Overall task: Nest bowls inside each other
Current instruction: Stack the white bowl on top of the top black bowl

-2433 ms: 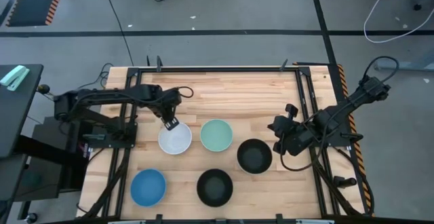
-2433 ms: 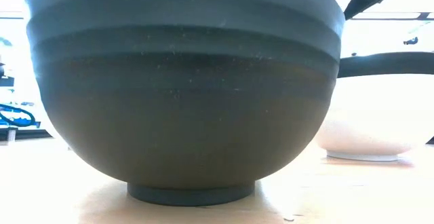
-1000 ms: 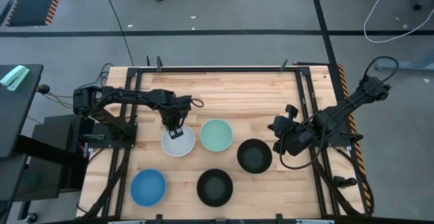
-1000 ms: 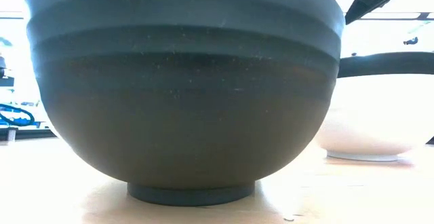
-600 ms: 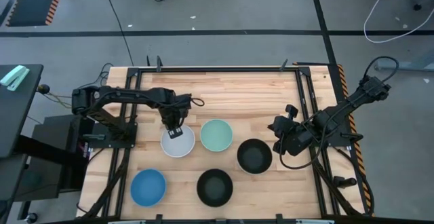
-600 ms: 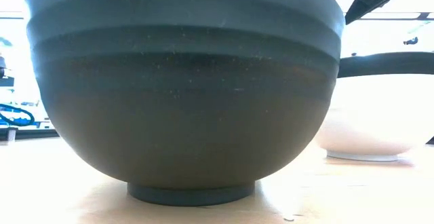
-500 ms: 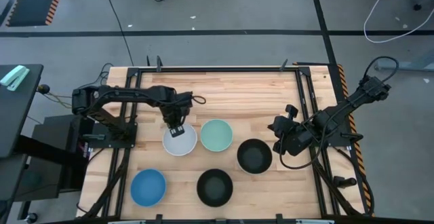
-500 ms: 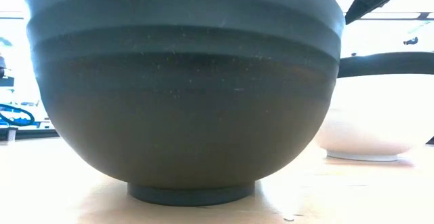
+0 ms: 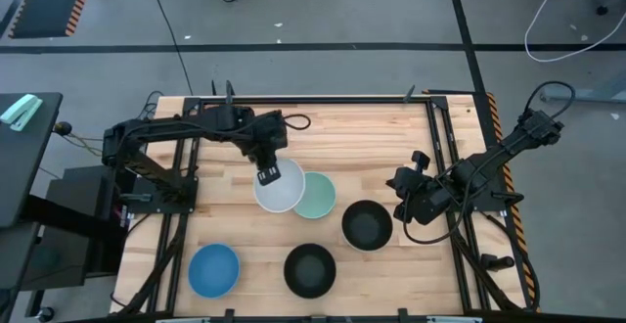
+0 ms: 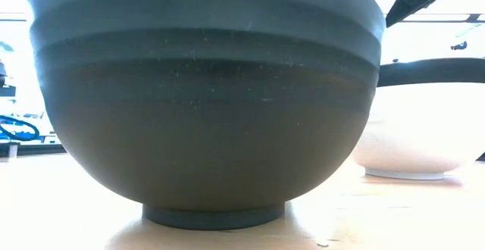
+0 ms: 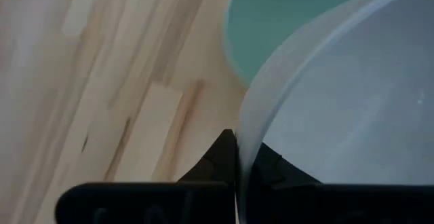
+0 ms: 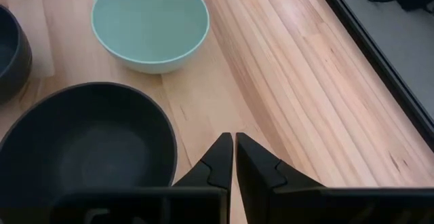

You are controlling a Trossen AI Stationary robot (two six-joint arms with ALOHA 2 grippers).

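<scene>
My left gripper (image 9: pixel 266 175) is shut on a white bowl (image 9: pixel 282 187), which hangs above the table and covers the left part of the mint green bowl (image 9: pixel 319 198). The left wrist view shows the white bowl (image 11: pixel 352 108) close up, with the mint bowl (image 11: pixel 285 20) beyond it. A black bowl (image 9: pixel 367 225) stands right of the mint one. Another black bowl (image 9: pixel 309 269) and a blue bowl (image 9: pixel 213 269) stand near the front edge. My right gripper (image 12: pixel 234 153) hovers shut beside the right black bowl (image 12: pixel 88 142). My left gripper holds the white bowl by its rim (image 11: pixel 239 157), on the bowl's far-left side. One finger is inside the bowl and one outside. The fingers come steeply from above. The bowl is lifted clear of the table, its open side up.
The near black bowl (image 10: pixel 204 98) fills the low view. Black rails (image 9: pixel 445 147) frame the wooden table on both sides. Bare wood (image 9: pixel 352 132) lies along the far part of the table.
My left gripper has risen and moved toward the table's right and far edges, after closing on the white bowl. The bowl has left the table and now hangs partly over the mint green bowl.
</scene>
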